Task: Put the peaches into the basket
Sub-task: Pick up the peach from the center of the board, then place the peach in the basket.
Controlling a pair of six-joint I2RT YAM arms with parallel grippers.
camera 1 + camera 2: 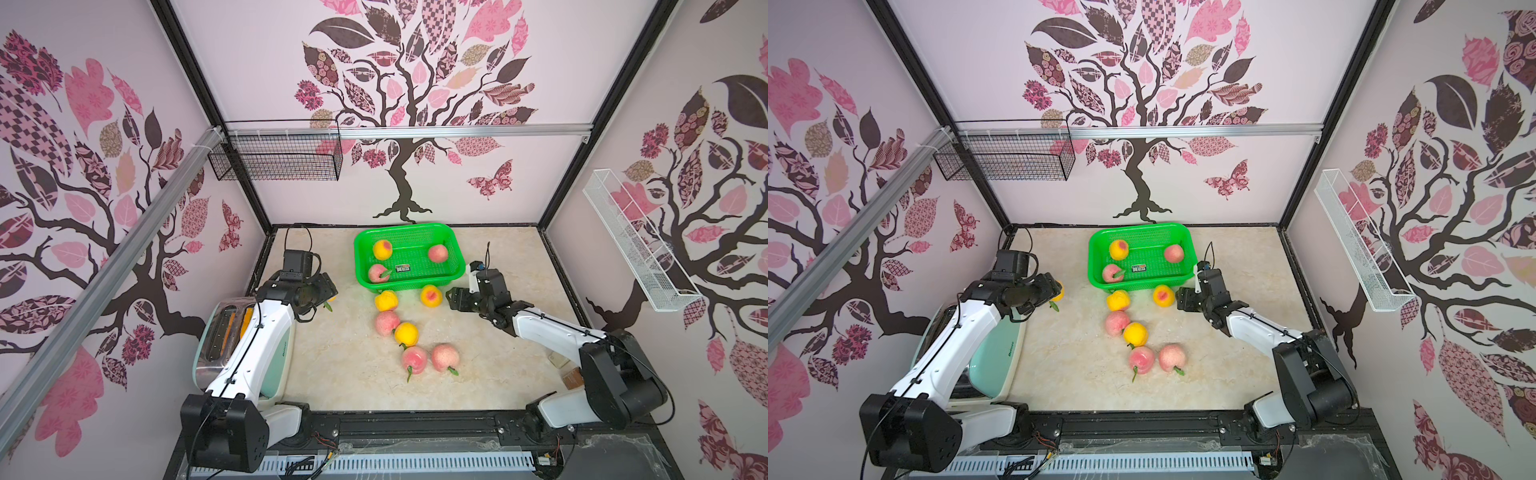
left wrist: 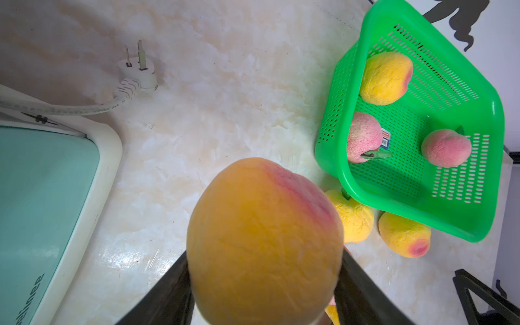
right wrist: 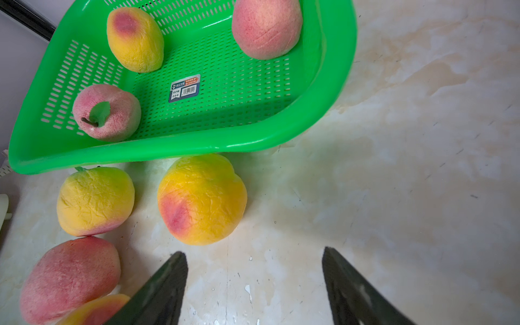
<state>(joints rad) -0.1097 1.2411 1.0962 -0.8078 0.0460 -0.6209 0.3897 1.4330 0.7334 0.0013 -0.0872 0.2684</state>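
Basket (image 1: 415,283) in both top views at back of table (image 1: 498,365), three peaches (image 1: 437,252) inside, six loose peaches (image 1: 406,333) before it | left wrist: left gripper (image 2: 264,253) jaws part-open, clamped on yellow peach (image 2: 261,239), apart from basket | right wrist: right gripper (image 3: 253,251) jaws spread, holding nothing, near yellow-red peach (image 3: 201,199)

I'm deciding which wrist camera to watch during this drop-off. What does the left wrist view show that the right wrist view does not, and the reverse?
Only the left wrist view: the left gripper shut on a yellow peach, a white plug with its cord, and a mint-green appliance.
Only the right wrist view: the right gripper with open, empty jaws, and the basket's label unobstructed.
Both: the green basket holding three peaches, and two yellow peaches on the table beside it.
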